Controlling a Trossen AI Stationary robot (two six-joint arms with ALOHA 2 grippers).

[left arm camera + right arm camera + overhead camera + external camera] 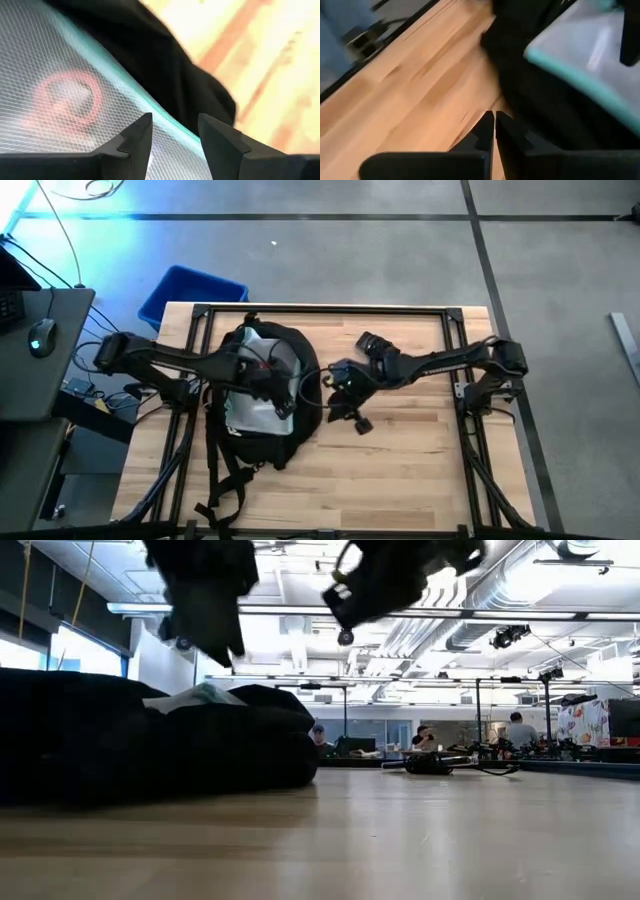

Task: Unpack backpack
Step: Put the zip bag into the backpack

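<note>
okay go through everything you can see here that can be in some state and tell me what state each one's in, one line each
backpack: lying flat on the table, open, a pouch showing in its mouth.
mesh pouch: partly out of the backpack, teal-edged, not gripped.
left gripper: open, over the mesh pouch.
right gripper: shut, empty, above bare table beside the backpack.
blue bin: on the floor beyond the table; contents not visible.
table: wooden top, carrying the backpack.

Overhead, table-level, two close wrist views; backpack point(258, 395) shared.
</note>
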